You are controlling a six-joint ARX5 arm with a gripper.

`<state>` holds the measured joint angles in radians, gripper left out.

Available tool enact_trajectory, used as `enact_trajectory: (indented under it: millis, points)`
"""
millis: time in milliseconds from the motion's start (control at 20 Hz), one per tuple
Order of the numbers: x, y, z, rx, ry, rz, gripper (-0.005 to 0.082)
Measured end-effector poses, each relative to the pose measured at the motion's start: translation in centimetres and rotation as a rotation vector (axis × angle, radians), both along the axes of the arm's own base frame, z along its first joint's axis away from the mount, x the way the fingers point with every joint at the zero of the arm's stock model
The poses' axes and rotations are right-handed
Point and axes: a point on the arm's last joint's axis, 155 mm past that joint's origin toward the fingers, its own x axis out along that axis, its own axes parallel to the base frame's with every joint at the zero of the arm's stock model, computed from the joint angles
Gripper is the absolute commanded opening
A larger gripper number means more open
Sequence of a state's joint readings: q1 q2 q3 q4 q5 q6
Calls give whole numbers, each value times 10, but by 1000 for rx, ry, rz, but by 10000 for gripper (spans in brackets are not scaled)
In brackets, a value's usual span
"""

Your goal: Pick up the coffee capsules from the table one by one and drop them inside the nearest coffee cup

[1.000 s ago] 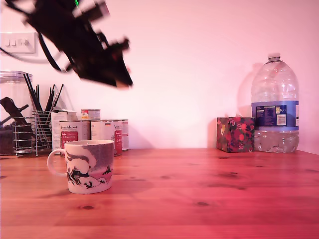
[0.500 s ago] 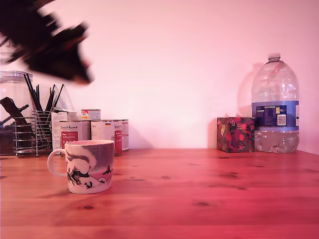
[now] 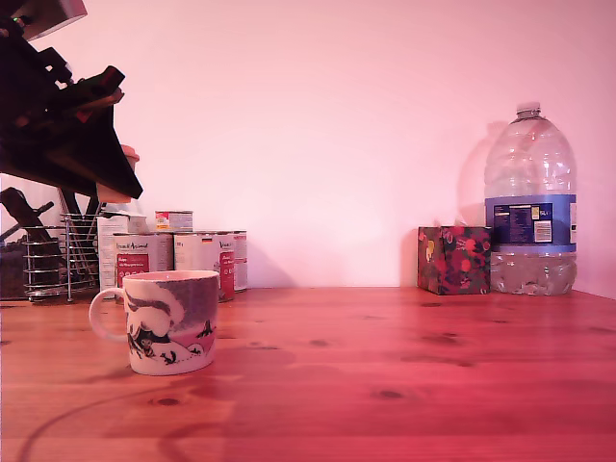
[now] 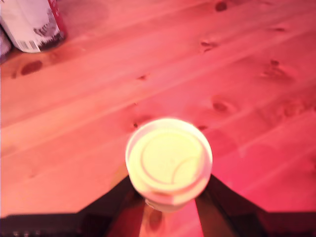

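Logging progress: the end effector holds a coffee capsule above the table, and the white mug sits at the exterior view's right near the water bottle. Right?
Not quite. The exterior view shows the mug at its left, far from the water bottle. The end effector does hold a coffee capsule above the table.

Strong pink-red cast over both views; wall reads pink. Exterior view is evenly lit and sharp on the coffee cup (image 3: 171, 320). The water bottle (image 3: 530, 204) throws a soft shadow on the wall toward the cup side, so light comes from the far side of the bottle. Curved dark shadows lie on the table (image 3: 404, 375) in front of the cup. Wrist view soft overall: capsule (image 4: 169, 160) overexposed pale yellow, wood grain blurred, can (image 4: 32, 22) blown out.
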<state>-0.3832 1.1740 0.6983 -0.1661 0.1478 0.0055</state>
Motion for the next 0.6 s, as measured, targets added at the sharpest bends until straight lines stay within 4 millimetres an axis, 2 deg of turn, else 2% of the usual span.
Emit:
enact_trajectory:
  millis: [150, 450, 600]
  points:
    - [9, -6, -14, 39, 76, -12, 214]
    - [38, -23, -11, 106, 183, -34, 214]
    - [46, -26, -21, 154, 274, -43, 214]
